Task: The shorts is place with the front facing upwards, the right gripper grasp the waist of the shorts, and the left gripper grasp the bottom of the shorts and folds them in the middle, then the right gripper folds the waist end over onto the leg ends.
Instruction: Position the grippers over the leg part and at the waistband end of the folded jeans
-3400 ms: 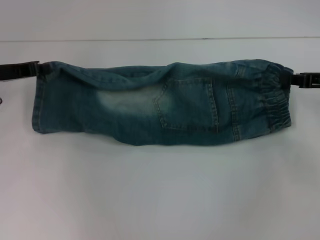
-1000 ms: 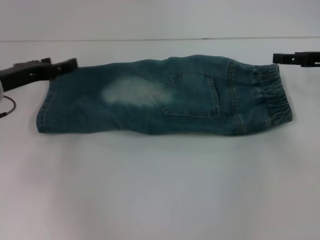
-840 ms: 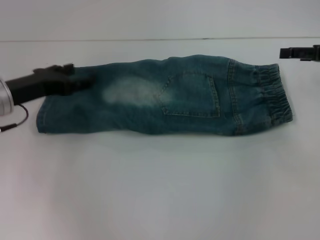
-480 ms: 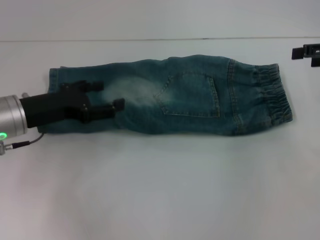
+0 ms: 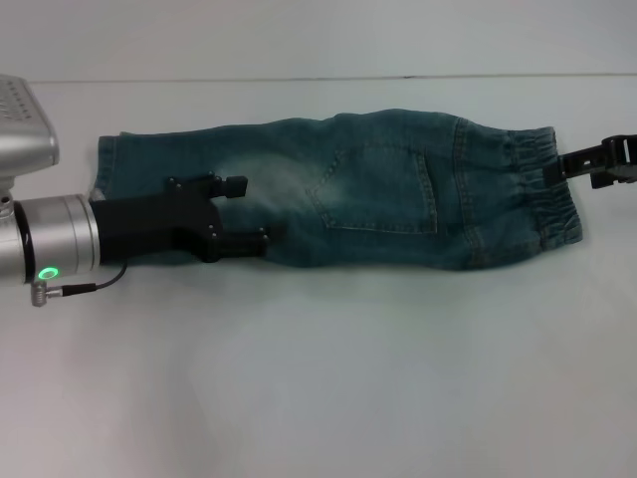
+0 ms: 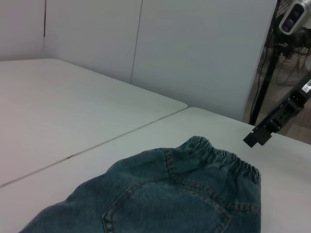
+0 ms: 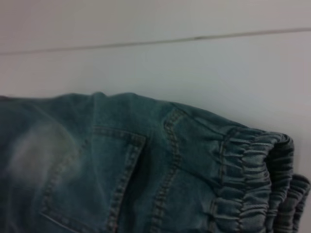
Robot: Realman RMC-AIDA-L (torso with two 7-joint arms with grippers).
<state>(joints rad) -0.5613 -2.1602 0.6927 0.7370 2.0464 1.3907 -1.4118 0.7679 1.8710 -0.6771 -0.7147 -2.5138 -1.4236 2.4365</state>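
Blue denim shorts (image 5: 378, 199) lie flat across the white table, folded lengthwise, back pocket up. The leg ends are on the left and the elastic waist (image 5: 547, 189) on the right. My left gripper (image 5: 249, 212) hovers low over the leg half, open, with its two fingers spread above the denim and holding nothing. My right gripper (image 5: 597, 162) sits at the right edge, its tip above the waistband. The left wrist view shows the shorts (image 6: 170, 194) and the right gripper (image 6: 272, 127) beside the waist. The right wrist view shows the pocket and gathered waist (image 7: 257, 179).
The white table (image 5: 318, 378) spreads wide in front of the shorts. A seam line (image 5: 299, 78) runs across its far side. Beyond the table edge, in the left wrist view, stands a black pole.
My left gripper let go of the far leg corner and swung in over the leg half toward the middle. My right gripper released the waist, drew off right, then came back over the waistband edge.
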